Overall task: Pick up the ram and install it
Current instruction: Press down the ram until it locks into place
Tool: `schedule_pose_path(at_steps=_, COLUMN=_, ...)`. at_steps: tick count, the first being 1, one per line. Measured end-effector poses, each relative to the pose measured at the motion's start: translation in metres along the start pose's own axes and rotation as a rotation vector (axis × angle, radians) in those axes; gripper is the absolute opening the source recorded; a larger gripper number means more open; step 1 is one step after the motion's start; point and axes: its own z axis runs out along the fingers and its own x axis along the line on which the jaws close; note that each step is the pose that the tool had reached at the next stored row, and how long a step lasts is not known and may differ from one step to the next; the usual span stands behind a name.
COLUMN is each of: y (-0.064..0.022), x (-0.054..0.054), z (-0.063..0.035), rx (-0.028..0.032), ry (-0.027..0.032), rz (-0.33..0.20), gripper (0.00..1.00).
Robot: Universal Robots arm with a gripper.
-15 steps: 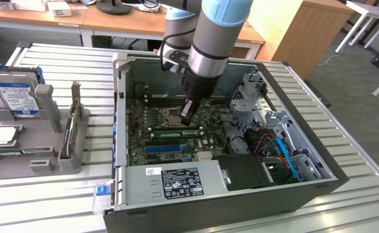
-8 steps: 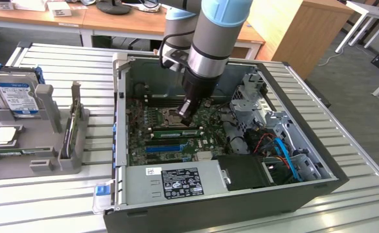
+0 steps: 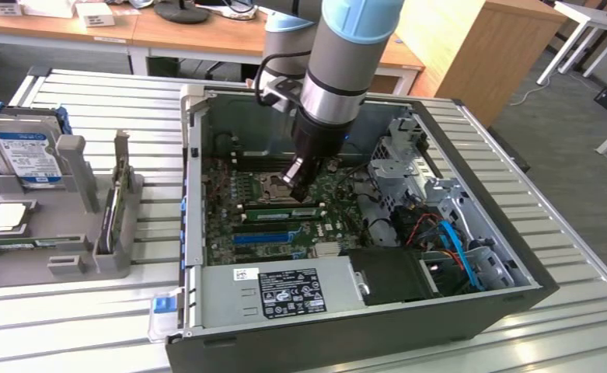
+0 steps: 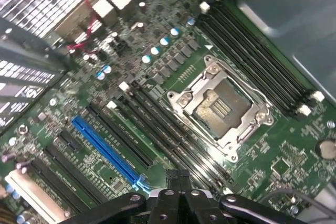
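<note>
Above the motherboard, beside the seated ram, the tool hangs closed, empty.

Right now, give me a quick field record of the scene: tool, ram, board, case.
tool: shut, low inside the open PC case, over the motherboard
ram: green stick lying along the slots right by the tool tip; seating cannot be judged
cpu socket: empty, metal frame in place
blue expansion slot: empty
outside case: hard drive upright in a grey holder at the exterior view's left
</note>
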Motion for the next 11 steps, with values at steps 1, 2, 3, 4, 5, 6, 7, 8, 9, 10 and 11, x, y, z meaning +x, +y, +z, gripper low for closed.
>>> schedule_pose_path(at_steps=1, y=0.0000, x=0.0000, z=0.0000, rx=0.0004, ry=-0.0006, rz=0.014, gripper=0.11)
schedule_pose_path(at_steps=2, y=0.0000, x=0.0000, z=0.0000, rx=0.0009, ry=-0.0012, rz=0.030, gripper=0.11)
schedule_pose_path(at_steps=3, y=0.0000, x=0.0000, z=0.0001, rx=0.0012, ry=-0.0019, rz=0.044, gripper=0.11)
schedule_pose_path(at_steps=4, y=0.0000, x=0.0000, z=0.0001, rx=0.0015, ry=-0.0024, rz=0.056, gripper=0.11)
schedule_pose_path(at_steps=5, y=0.0000, x=0.0000, z=0.0001, rx=0.0017, ry=-0.0027, rz=0.064, gripper=0.11)
schedule_pose_path(at_steps=6, y=0.0000, x=0.0000, z=0.0001, rx=0.0021, ry=-0.0032, rz=0.074, gripper=0.11)
schedule_pose_path(at_steps=7, y=0.0000, x=0.0000, z=0.0001, rx=0.0024, ry=-0.0038, rz=0.088, gripper=0.11)
schedule_pose_path(at_steps=8, y=0.0000, x=0.0000, z=0.0001, rx=0.0028, ry=-0.0043, rz=0.101, gripper=0.11)
schedule_pose_path(at_steps=9, y=0.0000, x=0.0000, z=0.0001, rx=0.0031, ry=-0.0048, rz=0.112, gripper=0.11)
schedule_pose_path(at_steps=10, y=0.0000, x=0.0000, z=0.0001, rx=0.0033, ry=-0.0052, rz=0.121, gripper=0.11)
schedule_pose_path(at_steps=11, y=0.0000, x=0.0000, z=0.0001, rx=0.0036, ry=-0.0056, rz=0.130, gripper=0.11)
